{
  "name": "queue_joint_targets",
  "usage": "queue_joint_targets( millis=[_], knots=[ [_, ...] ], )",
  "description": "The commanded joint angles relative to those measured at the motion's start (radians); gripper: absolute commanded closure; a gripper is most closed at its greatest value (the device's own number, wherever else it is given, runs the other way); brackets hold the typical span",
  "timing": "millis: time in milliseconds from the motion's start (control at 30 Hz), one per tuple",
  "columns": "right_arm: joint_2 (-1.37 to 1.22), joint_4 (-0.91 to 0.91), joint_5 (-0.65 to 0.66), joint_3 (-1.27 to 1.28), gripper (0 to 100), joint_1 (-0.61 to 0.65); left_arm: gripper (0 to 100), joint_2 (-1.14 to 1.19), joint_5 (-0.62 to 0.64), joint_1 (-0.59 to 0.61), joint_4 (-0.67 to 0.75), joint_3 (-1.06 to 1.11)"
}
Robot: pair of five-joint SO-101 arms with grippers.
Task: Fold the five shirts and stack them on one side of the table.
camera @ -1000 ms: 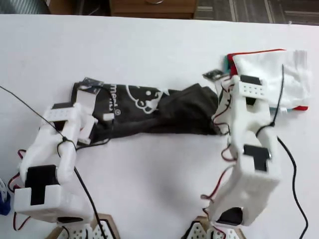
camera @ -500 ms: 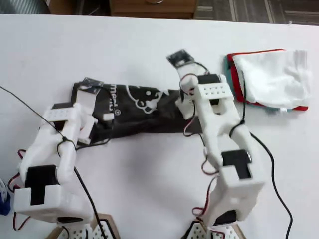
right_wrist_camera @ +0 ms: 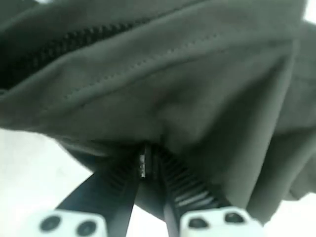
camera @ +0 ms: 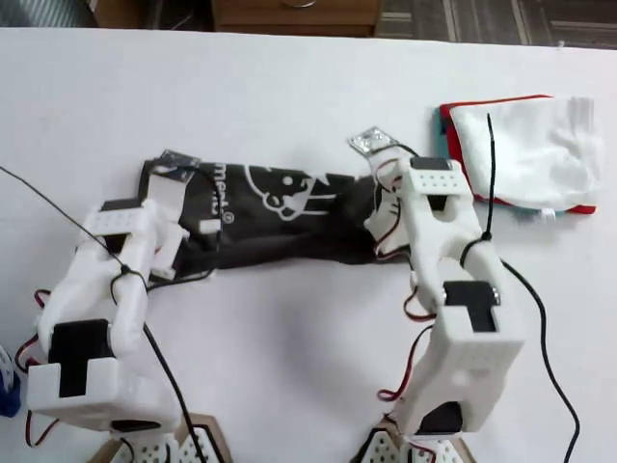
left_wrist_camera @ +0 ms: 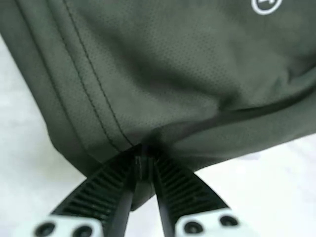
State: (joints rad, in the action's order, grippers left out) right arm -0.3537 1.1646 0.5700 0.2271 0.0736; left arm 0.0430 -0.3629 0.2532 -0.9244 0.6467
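A black shirt [camera: 280, 217] with a white print lies crumpled lengthwise across the middle of the white table [camera: 289, 87]. My left gripper [camera: 190, 230] holds its left end. In the left wrist view the left gripper [left_wrist_camera: 142, 160] is shut on a hemmed fold of the black shirt [left_wrist_camera: 163, 74]. My right gripper [camera: 383, 209] is at the shirt's right end. In the right wrist view the right gripper [right_wrist_camera: 146, 160] is shut on bunched cloth of the black shirt [right_wrist_camera: 187, 84]. At the back right lies a stack of folded shirts [camera: 525, 149], white on top of red and teal.
A small blue object [camera: 6, 384] sits at the table's left front edge. Black cables trail from both arms across the table. The strips behind and in front of the shirt are bare white surface.
My right arm swung left from beside the folded stack over the shirt's right end, then came back partway right. The shirt's right end is now bunched shorter. The left arm has stayed still.
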Motion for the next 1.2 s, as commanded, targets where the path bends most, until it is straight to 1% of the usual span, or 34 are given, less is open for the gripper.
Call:
queue_joint_targets(
  millis=[0, 200, 333, 500, 600, 700, 800, 867, 967, 1033, 1167],
  knots=[
    [0.094, -0.005, 0.025, 0.107, 97.5, -0.030, 97, -0.014, -0.005, 0.012, 0.023, 0.002],
    [0.348, -0.016, 0.037, 0.152, 97.5, -0.038, 97, -0.014, -0.005, 0.012, 0.023, 0.002],
    [0.430, -0.016, 0.037, 0.152, 97.6, -0.074, 97, -0.014, -0.005, 0.012, 0.023, 0.002],
    [0.398, -0.016, 0.038, 0.180, 97.6, -0.159, 97, -0.014, -0.005, 0.012, 0.023, 0.002],
    [0.340, -0.022, 0.038, 0.195, 97.6, -0.185, 97, -0.014, -0.005, 0.012, 0.023, 0.002],
    [0.271, -0.093, 0.038, 0.199, 97.6, -0.191, 97, -0.014, -0.005, 0.012, 0.023, 0.002],
    [0.197, -0.182, 0.040, 0.187, 97.6, -0.222, 97, -0.014, -0.005, 0.012, 0.023, 0.002],
    [0.145, -0.205, 0.046, 0.164, 97.6, -0.259, 97, -0.014, -0.005, 0.012, 0.021, 0.002],
    [0.102, -0.182, 0.109, 0.121, 97.6, -0.318, 97, -0.014, -0.005, 0.012, 0.021, 0.002],
    [0.108, -0.145, 0.124, 0.094, 97.6, -0.352, 97, -0.014, -0.005, 0.012, 0.021, 0.002],
    [0.165, -0.065, 0.130, 0.051, 97.6, -0.360, 97, -0.014, -0.005, 0.012, 0.023, 0.002]
  ],
)
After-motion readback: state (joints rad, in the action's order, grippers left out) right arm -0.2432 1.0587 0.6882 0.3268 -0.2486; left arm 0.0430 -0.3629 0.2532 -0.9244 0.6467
